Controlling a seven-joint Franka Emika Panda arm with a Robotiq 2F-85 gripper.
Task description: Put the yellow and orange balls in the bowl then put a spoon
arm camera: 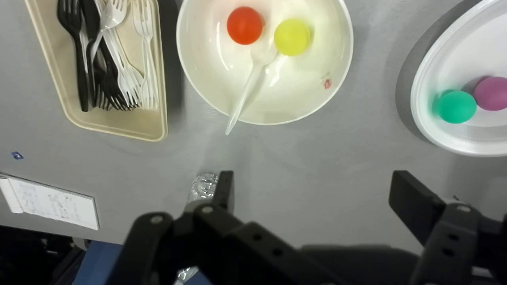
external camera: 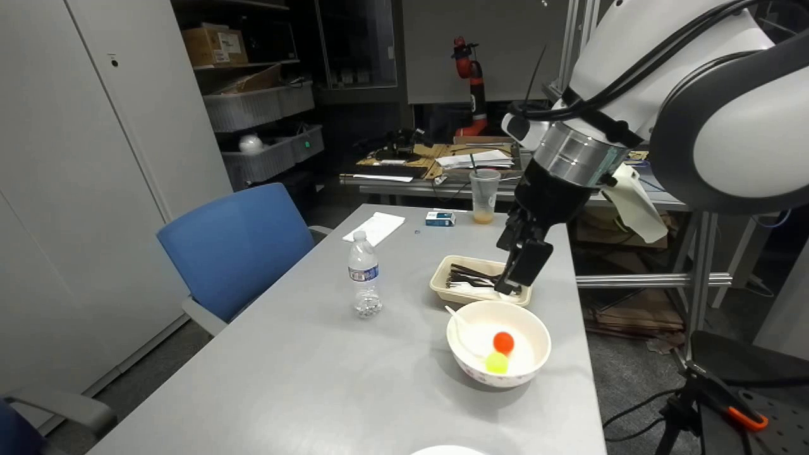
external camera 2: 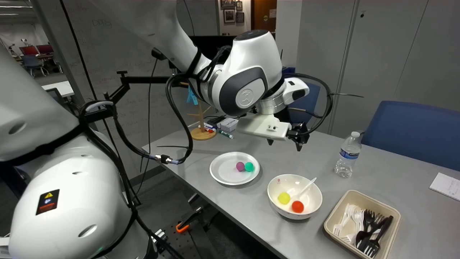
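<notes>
Inside the white bowl (arm camera: 317, 101) lie the yellow ball (arm camera: 292, 37) and the orange ball (arm camera: 244, 25), as both exterior views also show. A white spoon (arm camera: 248, 87) rests in the bowl too, its head beside the balls and its handle leaning out over the rim. My gripper (arm camera: 313, 178) hangs above the table, apart from the bowl, its fingers (arm camera: 226, 190) wide apart with nothing between them. In an exterior view the gripper (external camera 2: 284, 145) is well above the tabletop, on the far side of the bowl (external camera 2: 279, 185).
A beige tray (arm camera: 152, 132) of black and white plastic cutlery stands beside the bowl. On its other side, a white plate (arm camera: 424, 95) holds a green ball (arm camera: 456, 107) and a purple ball (arm camera: 492, 93). A water bottle (external camera 2: 348, 154) stands upright on the table near a blue chair (external camera: 243, 253).
</notes>
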